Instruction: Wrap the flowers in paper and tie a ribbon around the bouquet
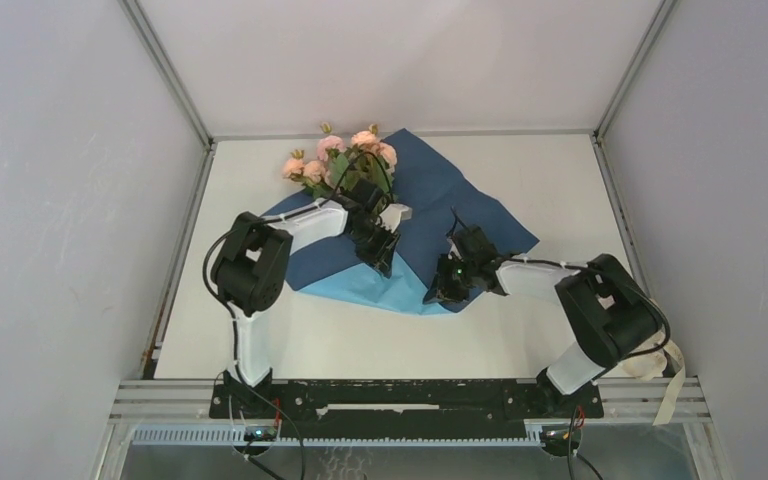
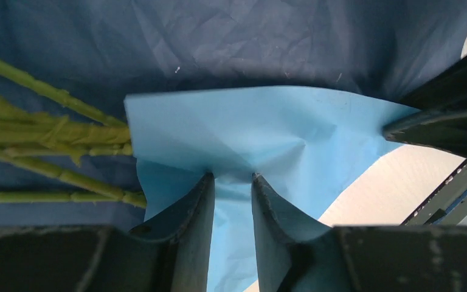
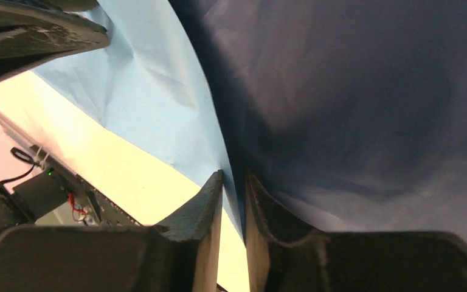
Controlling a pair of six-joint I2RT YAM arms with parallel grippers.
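Mid-wrap, by the look of it: folding the large square sheet of paper [image 1: 440,190], navy face up and light blue underneath, over the bunch of pale pink roses [image 1: 335,160] on the white tabletop [image 1: 520,340]. Found at the middle-back of the tabletop, blooms poking past the sheet's far left corner, thin green stems [image 2: 48,140] lying on the navy face beside a turned-over light blue flap [image 2: 267,128].

Left tool [image 2: 232,177]: straddling that flap with only a narrow gap, paper in the gap. Not pinched. Right tool [image 3: 234,177]: same story at the sheet's near edge, slightly parted around it, not gripping.

To do this well:
- Confirm a firm pinch on one layer only before lifting.
- Carry the flap across the stems in a low arc, not upward, to avoid dragging the bunch.
- Pin the opposite side with the other tool.
- Crease snug at the stem end, loose at the blooms.
- Leave the cream strip at the near right corner, likely the ribbon [image 1: 674,388], until the cone holds its shape.
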